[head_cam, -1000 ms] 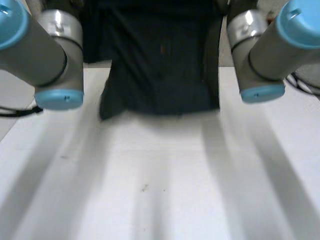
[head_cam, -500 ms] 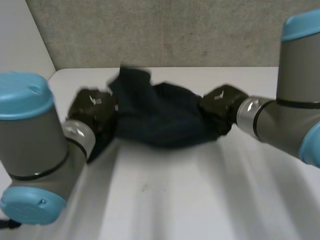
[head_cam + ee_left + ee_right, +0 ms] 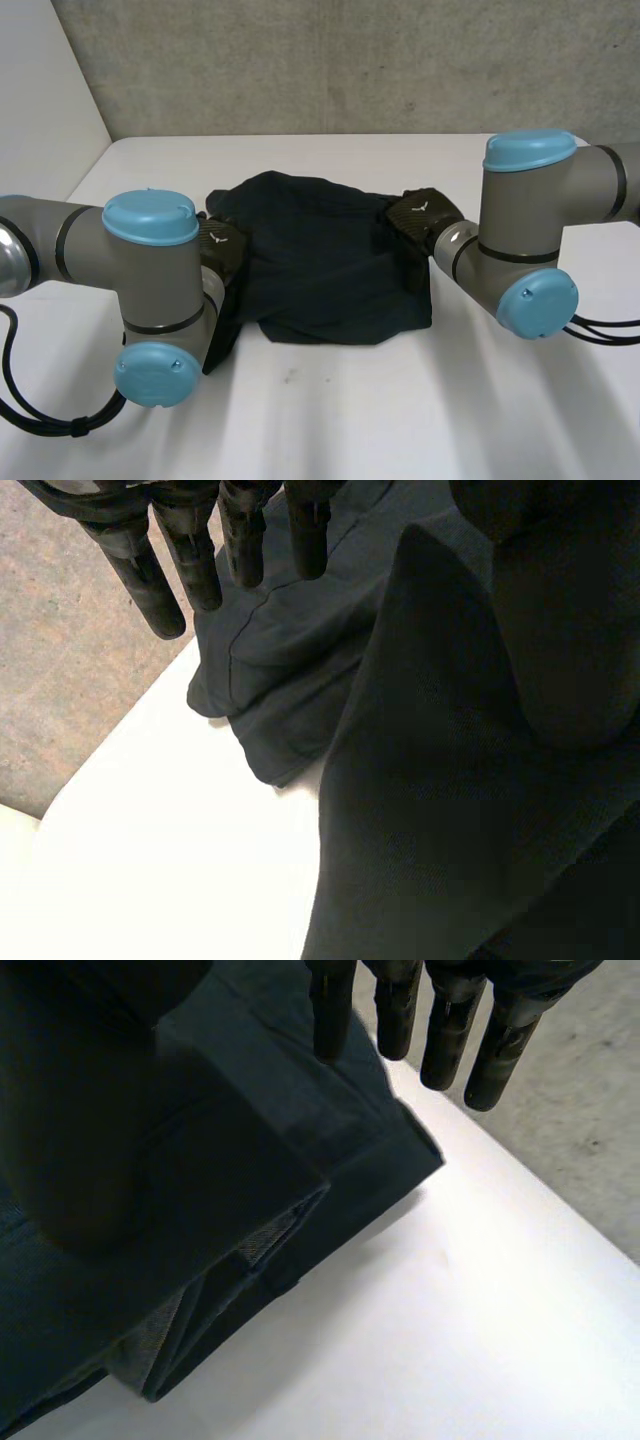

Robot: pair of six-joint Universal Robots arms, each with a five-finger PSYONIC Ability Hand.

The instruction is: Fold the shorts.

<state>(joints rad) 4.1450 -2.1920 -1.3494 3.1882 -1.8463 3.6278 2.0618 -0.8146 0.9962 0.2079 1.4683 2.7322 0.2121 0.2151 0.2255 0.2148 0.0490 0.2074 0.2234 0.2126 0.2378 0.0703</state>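
on the white table (image 3: 350,420), in the middle: dark shorts (image 3: 330,270), folded over and rumpled. at their left edge: left hand (image 3: 222,248), fingers (image 3: 145,580) straight, released, grasping nothing. at their right edge: right hand (image 3: 418,215), fingers (image 3: 500,1055) straight and released too.

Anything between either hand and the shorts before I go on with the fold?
Nothing visible. The left hand is at the left edge of the shorts and the right hand is at their right edge, fingers straight over the cloth. Nothing else lies on the table near them.
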